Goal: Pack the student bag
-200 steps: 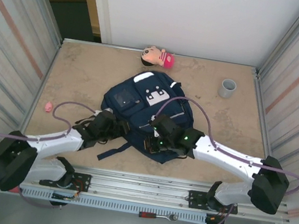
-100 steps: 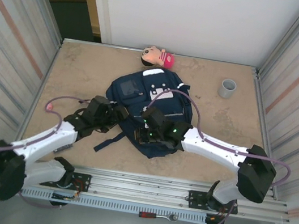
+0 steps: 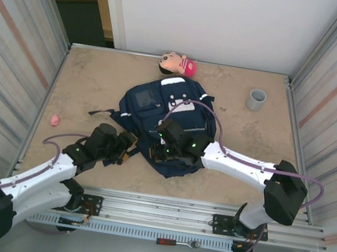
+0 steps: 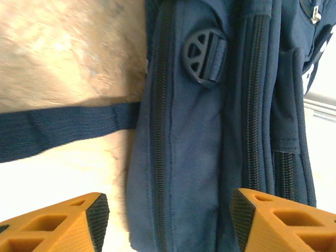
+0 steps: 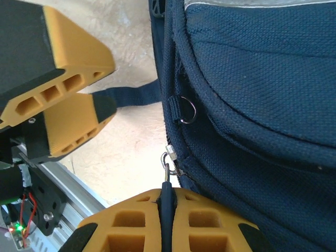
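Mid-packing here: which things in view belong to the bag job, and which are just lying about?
Job: student bag; its zipper pull, pinched by the right gripper.
Lying about: doll head; grey cup; small pink object; ratchet.

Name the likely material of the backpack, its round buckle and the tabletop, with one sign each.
Student bag: woven navy fabric, matte; weave and stitching show. Buckle: probably moulded plastic, smooth dark spokes. Tabletop: mottled beige, stone or laminate; cannot tell which.

Closes left end effector (image 3: 124, 148) at left edge of student bag (image 3: 159, 102); drags zipper pull (image 5: 168, 167) left along near edge with right end effector (image 5: 167, 191); leaves strap (image 3: 101, 113) out left on tabletop (image 3: 85, 80).
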Robot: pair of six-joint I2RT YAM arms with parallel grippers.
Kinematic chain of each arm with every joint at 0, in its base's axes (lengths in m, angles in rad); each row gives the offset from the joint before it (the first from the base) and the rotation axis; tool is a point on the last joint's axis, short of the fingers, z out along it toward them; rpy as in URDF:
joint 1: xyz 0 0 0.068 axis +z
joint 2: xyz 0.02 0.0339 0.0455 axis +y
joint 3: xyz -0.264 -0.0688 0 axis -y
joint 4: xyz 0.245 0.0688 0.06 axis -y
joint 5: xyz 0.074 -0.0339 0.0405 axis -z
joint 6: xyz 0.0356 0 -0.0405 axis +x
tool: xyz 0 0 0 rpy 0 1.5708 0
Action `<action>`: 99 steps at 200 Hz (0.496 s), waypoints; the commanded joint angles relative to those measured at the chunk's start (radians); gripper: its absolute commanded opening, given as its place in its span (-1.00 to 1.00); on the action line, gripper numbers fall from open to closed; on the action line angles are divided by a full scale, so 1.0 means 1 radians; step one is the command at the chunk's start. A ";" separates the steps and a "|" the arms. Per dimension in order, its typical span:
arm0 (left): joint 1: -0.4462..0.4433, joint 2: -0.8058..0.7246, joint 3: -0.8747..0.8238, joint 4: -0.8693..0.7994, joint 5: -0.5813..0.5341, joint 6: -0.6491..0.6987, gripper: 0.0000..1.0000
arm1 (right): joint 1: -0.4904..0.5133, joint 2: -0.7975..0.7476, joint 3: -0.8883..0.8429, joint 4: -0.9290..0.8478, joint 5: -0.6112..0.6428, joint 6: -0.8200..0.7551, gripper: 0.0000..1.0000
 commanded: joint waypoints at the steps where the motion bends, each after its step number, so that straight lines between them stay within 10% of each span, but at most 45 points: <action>1: -0.028 0.057 0.030 0.149 0.014 -0.055 0.29 | 0.019 0.000 0.039 0.005 -0.045 -0.032 -1.00; 99: -0.099 0.111 0.103 0.214 -0.070 -0.036 0.17 | 0.024 -0.001 0.032 0.004 -0.063 -0.035 -1.00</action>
